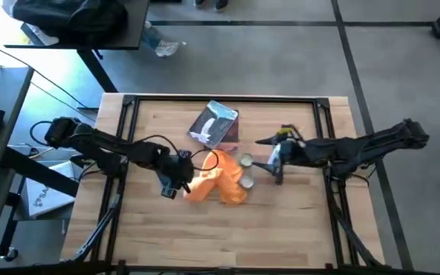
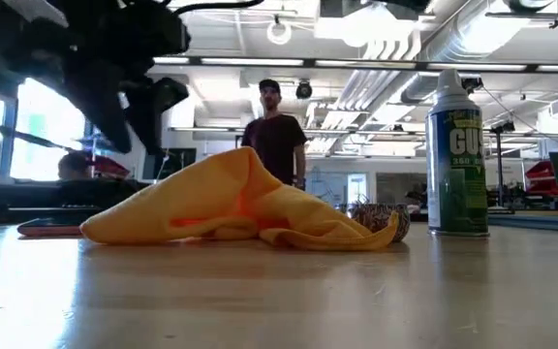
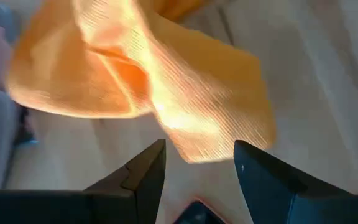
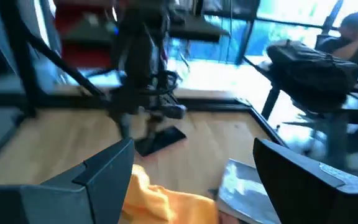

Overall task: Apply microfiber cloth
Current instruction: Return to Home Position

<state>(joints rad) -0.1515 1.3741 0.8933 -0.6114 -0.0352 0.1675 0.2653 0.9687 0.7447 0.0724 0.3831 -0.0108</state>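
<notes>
Left arm is coming in from the left side of the desk point(image 1: 296, 229); my left gripper point(image 1: 173, 186) is hanging above the wood just beside the left end of the microfiber cloth point(image 1: 220, 182); its fingers point(image 3: 146, 173) are standing well apart and holding nothing, with one corner of the cloth showing ahead of the gap between them.

The cloth is lying crumpled in a loose peaked heap near the middle of the desk; no gripper is gripping it.

A grey-blue and white packet point(image 1: 216, 124) is lying behind the cloth, toward the far edge.

A white and green spray can point(image 2: 456, 155) is standing upright to the right of the cloth, near it but apart.

My right gripper point(image 1: 273, 166) is hanging above the can, pointing toward the cloth; its fingers point(image 4: 104, 174) are spread wide and empty; the right arm is stretching back toward the right edge.

A person point(image 2: 277, 131) is standing in the room beyond the desk.
</notes>
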